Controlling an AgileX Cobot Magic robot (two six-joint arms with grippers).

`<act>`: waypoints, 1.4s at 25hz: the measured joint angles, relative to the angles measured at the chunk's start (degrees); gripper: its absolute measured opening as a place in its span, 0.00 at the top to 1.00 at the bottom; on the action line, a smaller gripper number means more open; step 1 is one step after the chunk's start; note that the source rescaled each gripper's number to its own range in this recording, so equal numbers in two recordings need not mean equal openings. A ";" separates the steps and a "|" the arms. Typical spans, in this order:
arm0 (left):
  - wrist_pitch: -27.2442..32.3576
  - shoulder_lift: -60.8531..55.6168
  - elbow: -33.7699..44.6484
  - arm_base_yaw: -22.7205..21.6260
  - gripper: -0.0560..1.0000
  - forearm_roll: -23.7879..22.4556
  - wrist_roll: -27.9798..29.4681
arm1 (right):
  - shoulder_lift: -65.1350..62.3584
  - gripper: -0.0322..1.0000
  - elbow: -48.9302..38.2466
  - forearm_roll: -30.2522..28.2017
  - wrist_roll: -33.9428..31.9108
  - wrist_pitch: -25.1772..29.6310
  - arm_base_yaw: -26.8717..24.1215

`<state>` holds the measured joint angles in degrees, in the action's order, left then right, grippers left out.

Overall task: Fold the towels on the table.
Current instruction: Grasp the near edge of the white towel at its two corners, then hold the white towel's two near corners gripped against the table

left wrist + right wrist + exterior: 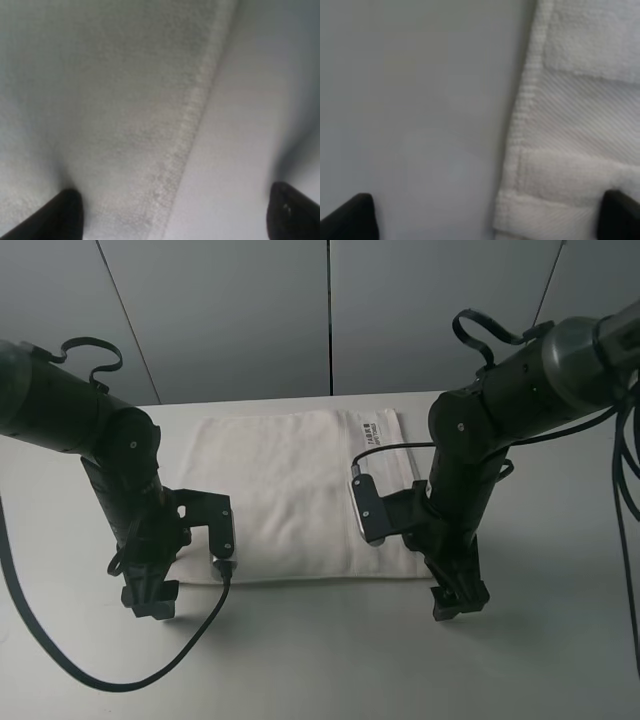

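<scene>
Left end effector (150, 602) and right end effector (460, 602) hang right at the near corners of the towel (300, 495), each one spread wide, gripping nothing yet. Towel's lying flat on the surface (320, 670), no fold I can see, so basically the whole folding job is left.

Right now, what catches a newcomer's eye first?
A white terry-cloth towel lies flat on the light grey-white tabletop, its printed label at the far right corner. At its near corners, the black left arm's fingers and right arm's fingers hang spread wide over its edges.
</scene>
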<state>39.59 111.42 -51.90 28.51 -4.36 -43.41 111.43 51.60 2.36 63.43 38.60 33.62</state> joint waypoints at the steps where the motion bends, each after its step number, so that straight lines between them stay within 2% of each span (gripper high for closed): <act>1: 0.00 -0.07 0.00 0.00 0.02 0.00 0.00 | 0.02 0.13 0.05 -0.29 -0.10 -0.63 0.00; 4: 0.00 -0.07 0.00 0.00 0.02 0.00 0.11 | 0.47 0.38 0.28 -1.57 -0.54 -2.71 0.00; 6: 0.00 -0.07 0.00 0.00 0.02 0.00 0.11 | 0.55 0.49 0.27 -1.73 -0.77 -3.75 0.00; 13: 0.00 -0.07 0.00 0.00 0.02 0.00 0.11 | 0.55 0.52 -0.54 -2.36 -2.86 -5.87 0.00; 18: -0.11 -0.07 0.00 0.00 0.02 0.00 0.11 | 0.23 0.55 -1.44 -7.16 -7.13 -6.87 1.45; 21: -0.22 0.02 0.00 0.00 0.02 0.00 0.22 | 0.23 0.68 -1.66 -9.22 -8.99 -6.99 2.44; 26: -0.22 0.02 0.00 0.00 0.02 0.00 0.22 | 0.23 0.97 -1.66 -10.75 -10.31 -8.46 2.80; 33: -0.43 0.02 0.00 0.00 0.03 0.00 0.22 | 0.23 0.97 -1.66 -10.86 -11.76 -8.53 2.80; 35: -0.88 0.02 0.00 0.00 0.07 0.00 0.48 | 0.23 0.97 -1.66 -10.41 -12.00 -8.53 2.80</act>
<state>38.71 111.44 -51.90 28.51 -4.36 -42.93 111.65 49.94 -8.05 51.43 30.08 36.42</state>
